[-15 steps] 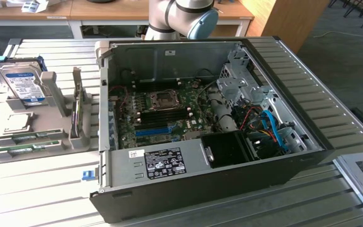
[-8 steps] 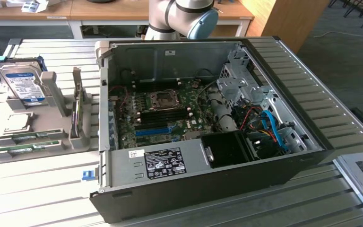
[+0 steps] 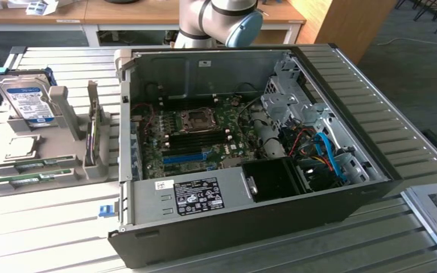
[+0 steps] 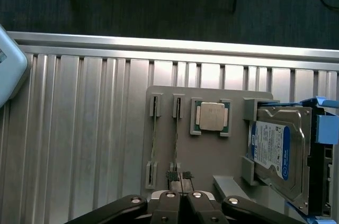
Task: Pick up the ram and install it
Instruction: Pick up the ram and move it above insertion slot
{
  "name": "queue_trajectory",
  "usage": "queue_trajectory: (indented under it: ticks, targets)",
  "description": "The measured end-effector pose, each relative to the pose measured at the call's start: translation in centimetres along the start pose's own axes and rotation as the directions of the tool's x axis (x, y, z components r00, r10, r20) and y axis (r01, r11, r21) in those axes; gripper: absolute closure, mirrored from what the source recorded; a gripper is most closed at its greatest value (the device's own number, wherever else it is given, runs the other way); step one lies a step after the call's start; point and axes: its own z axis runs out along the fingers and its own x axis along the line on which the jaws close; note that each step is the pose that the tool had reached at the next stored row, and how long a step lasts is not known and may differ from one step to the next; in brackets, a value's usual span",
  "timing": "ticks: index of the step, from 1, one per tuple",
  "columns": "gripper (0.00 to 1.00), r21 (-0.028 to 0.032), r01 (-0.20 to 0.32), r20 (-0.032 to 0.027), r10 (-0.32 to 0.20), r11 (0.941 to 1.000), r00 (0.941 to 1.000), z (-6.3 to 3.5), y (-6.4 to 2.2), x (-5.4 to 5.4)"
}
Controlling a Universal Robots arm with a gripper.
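A silver-grey rounded arm joint [image 3: 203, 17] is being capped by a pale-blue disc [image 3: 243, 28]; the black-linked gripper [image 4: 179, 176] is being studded with silver screws [image 4: 136, 200].

The exterior view's top edge cuts off the grey robot arm with its pale blue cap [image 3: 220, 20], so you get one joint and no more. In the wrist view the black pincer [image 4: 179, 176] is cropped at the picture's edge. The long thin green ram stick [image 4: 176, 128] stands edge-on, with one end hidden behind the pincer's tips; you cannot tell whether they touch. The silver hard drive with a blue-white sticker [image 4: 278, 152] is cropped too. The print on the black power-supply label [image 3: 196, 193] is too small to read.
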Motion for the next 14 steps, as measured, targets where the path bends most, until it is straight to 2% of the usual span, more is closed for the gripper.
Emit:
queue_trajectory:
  ticks: [14]
  targets:
    - [0.90, 0.0000, 0.000, -0.0002, 0.000, 1.0000, 1.0000, 1.38, -0.06, 0.0]
